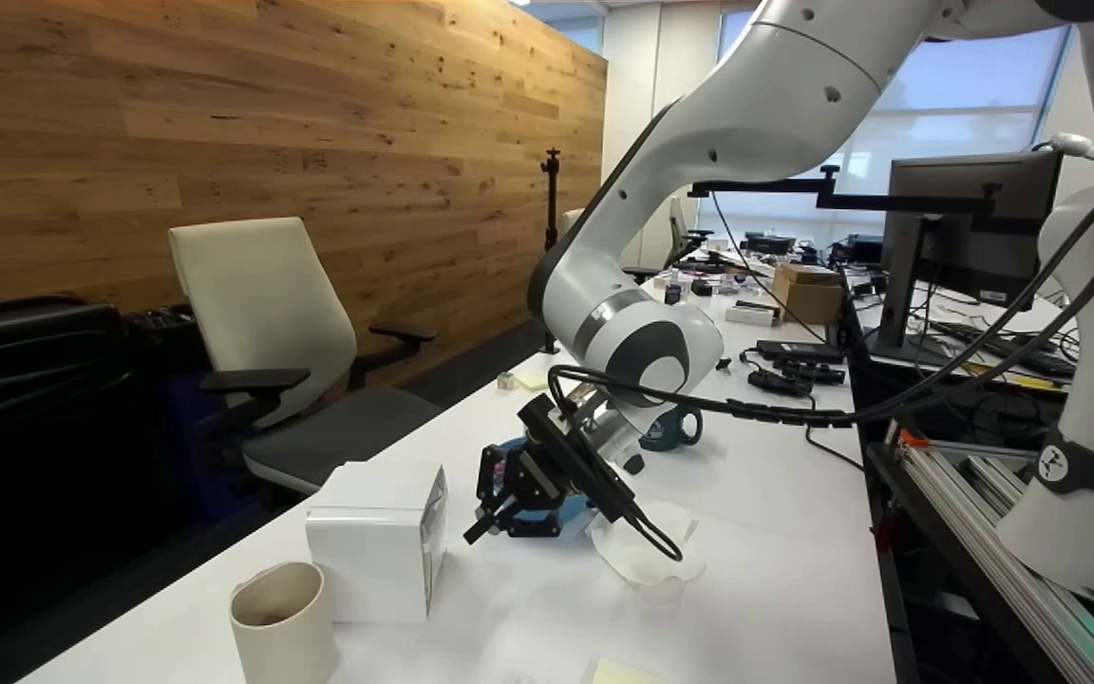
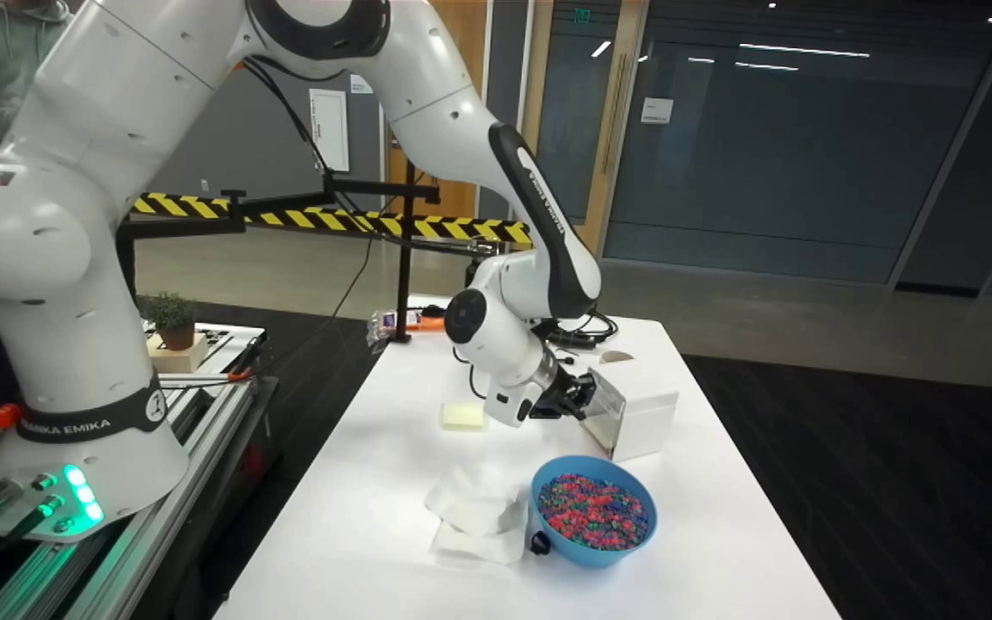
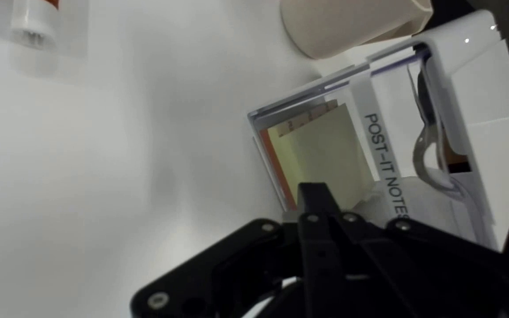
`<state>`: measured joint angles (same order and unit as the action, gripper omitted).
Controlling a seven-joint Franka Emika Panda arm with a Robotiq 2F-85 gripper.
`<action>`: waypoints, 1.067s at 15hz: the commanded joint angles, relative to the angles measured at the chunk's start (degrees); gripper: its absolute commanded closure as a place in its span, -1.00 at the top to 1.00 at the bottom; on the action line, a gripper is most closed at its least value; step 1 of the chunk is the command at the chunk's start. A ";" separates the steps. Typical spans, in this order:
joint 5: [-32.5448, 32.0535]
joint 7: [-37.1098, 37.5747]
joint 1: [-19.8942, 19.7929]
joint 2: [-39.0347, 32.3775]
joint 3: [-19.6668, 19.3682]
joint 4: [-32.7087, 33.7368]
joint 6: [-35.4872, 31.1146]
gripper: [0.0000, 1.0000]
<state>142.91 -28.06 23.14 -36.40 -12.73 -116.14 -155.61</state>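
The black two-fingered gripper (image 3: 318, 196), tips together, seemingly on nothing, hung at the open-fronted white box (image 1: 367, 565); the yellow paper notes (image 3: 327, 154) inside weren't out yet.

I see both exterior views look along the worktop (image 2: 350, 551) from opposite directions, sharing the white box (image 1: 371, 560), near at seven o'clock in an exterior view, and the bowl (image 2: 578, 555). The wrist view looks closely down, box toward three.
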 commanded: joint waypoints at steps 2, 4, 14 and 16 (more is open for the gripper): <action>0.27 -1.18 -0.81 -0.14 1.08 -0.43 -0.10 -0.48; 1.01 -1.59 -0.40 0.99 1.12 -0.98 0.07 -0.33; 3.10 -2.24 1.65 3.94 -0.52 -1.88 1.28 0.98; 2.61 -1.83 1.67 4.44 -0.95 -2.02 1.35 1.00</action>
<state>143.47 -28.06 24.23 -34.39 -12.52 -116.24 -155.52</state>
